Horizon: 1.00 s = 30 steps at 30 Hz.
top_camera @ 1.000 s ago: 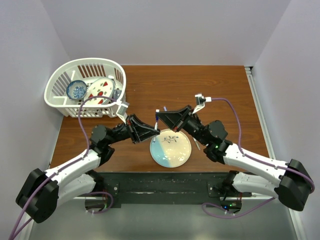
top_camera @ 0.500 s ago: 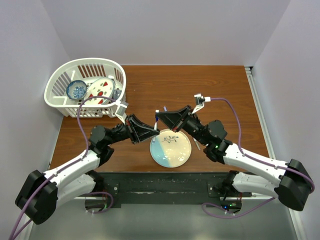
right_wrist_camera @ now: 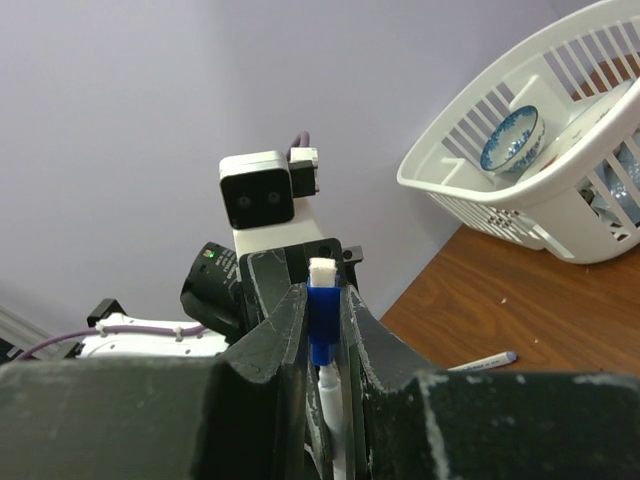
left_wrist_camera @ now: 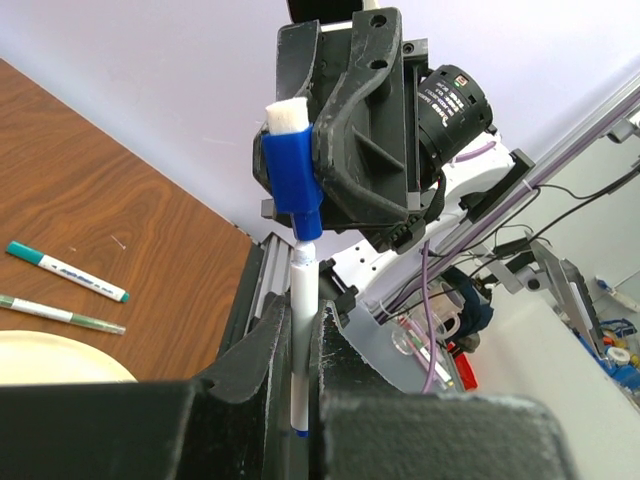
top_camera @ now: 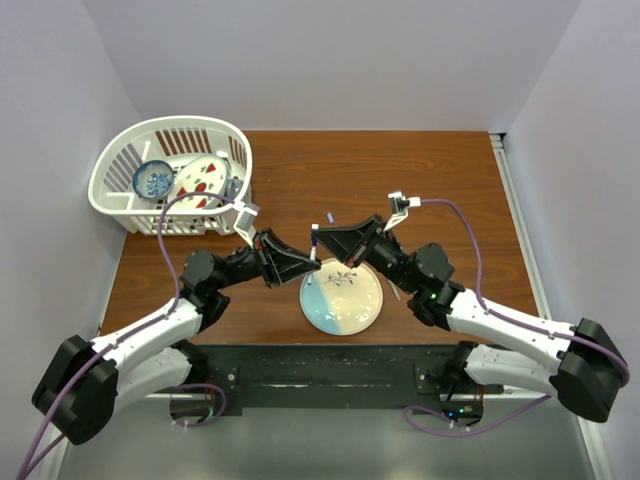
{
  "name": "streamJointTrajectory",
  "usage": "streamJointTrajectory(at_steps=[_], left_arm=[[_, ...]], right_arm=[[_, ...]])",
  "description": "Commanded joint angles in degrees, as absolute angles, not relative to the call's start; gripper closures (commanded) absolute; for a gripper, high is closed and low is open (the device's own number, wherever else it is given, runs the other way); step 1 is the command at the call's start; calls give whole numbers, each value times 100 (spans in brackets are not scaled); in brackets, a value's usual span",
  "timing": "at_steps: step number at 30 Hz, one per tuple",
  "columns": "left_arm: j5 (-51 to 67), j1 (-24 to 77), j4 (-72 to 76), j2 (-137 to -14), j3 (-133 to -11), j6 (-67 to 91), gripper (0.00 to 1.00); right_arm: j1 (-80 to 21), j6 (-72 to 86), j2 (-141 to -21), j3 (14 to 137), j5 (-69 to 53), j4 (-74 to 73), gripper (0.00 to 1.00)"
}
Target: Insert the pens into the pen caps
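Left wrist: left tool (left_wrist_camera: 301, 345) clamps pen (left_wrist_camera: 303, 290); right tool (left_wrist_camera: 318, 150) grips cap (left_wrist_camera: 290, 180).

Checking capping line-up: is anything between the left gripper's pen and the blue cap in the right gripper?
Nothing visible. The white pen in the left gripper has its tip at the mouth of the blue cap in the right gripper.

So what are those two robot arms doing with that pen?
They are putting a cap on a pen. The left pincer grips a white pen upright, and the right pincer grips a blue cap just above it. The pen's tip sits right at the cap's mouth, but it is not pushed all the way in. Three other pens lie on the table.
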<state>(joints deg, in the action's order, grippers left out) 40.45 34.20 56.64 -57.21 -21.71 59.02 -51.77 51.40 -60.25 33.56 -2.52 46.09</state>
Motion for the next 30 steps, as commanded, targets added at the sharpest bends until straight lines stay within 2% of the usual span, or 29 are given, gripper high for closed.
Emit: streamJointTrajectory(at_steps=[1,11,21,30], left_arm=[[3973,3428,6064,-5748,-2268,5915,100],[3280,3349,5625,-5616,-2601,5686,100],[3252,3199,5810,-6249,-3067,5599,100],[2979,3085,4791,-6416,-3603,4676,100]], right_arm=[[-5238,5203,-5942,3331,-325,4878,100],[-5458,4896,-5783,2629,-97,4755,100],[-5704,4825,-5827,2154,-140,4421,100],[-6274,4834,-5906,2030,-176,3832,100]])
